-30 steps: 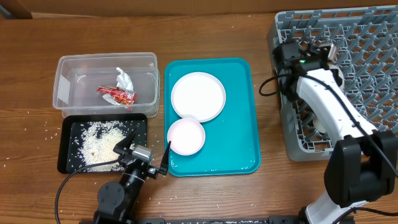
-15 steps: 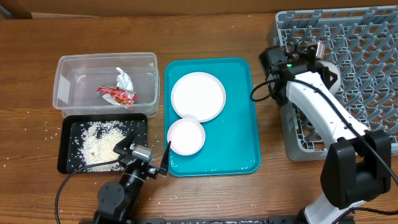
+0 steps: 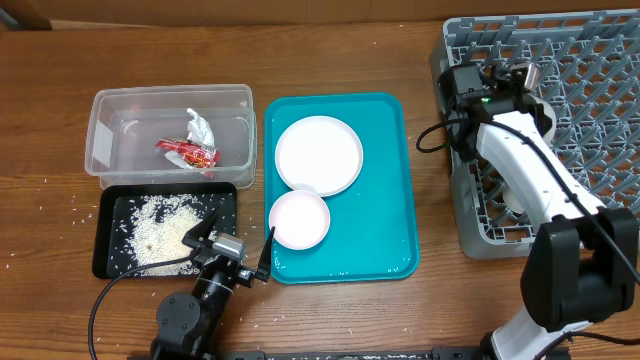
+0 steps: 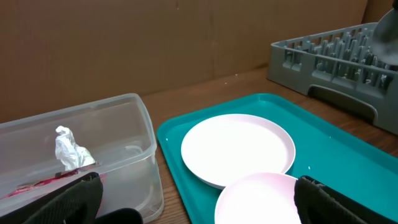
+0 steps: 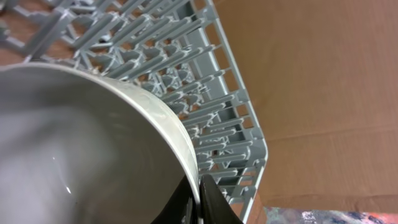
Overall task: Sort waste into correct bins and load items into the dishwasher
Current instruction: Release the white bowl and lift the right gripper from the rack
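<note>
Right end effector [image 3: 505, 78] is up over the dish rack [image 3: 600, 100], at the rack's 10 o'clock corner. The right wrist view shows it clamped tight on the rim of a white bowl [image 5: 81, 149], with the fingers [image 5: 217, 208] pinching the edge and rack pegs spread out beyond.

Left end effector [image 3: 238, 242] is held well above the worktop at 7 o'clock, spread wide and holding nothing.

Centre stage, the teal tray [image 3: 385, 220] carries the round white plate [image 3: 318, 152]. A second bowl [image 3: 299, 220] sits at the plate's 6 o'clock, their rims meeting.

Over at 10 o'clock, the clear tub [image 3: 98, 150] holds the red-and-white wrapper [image 3: 187, 153], and the crumpled paper scrap [image 3: 200, 126] is right at the wrapper's 12 o'clock.

Just beside the tub on its 6 o'clock side, down at 8 o'clock on the worktop, the black tray [image 3: 108, 262] is loaded with pale rice crumbs [image 3: 160, 232], heaped mostly through its middle. A few stray grains [image 3: 72, 205] lie scattered on the wood off the tray's 3 o'clock edge.
</note>
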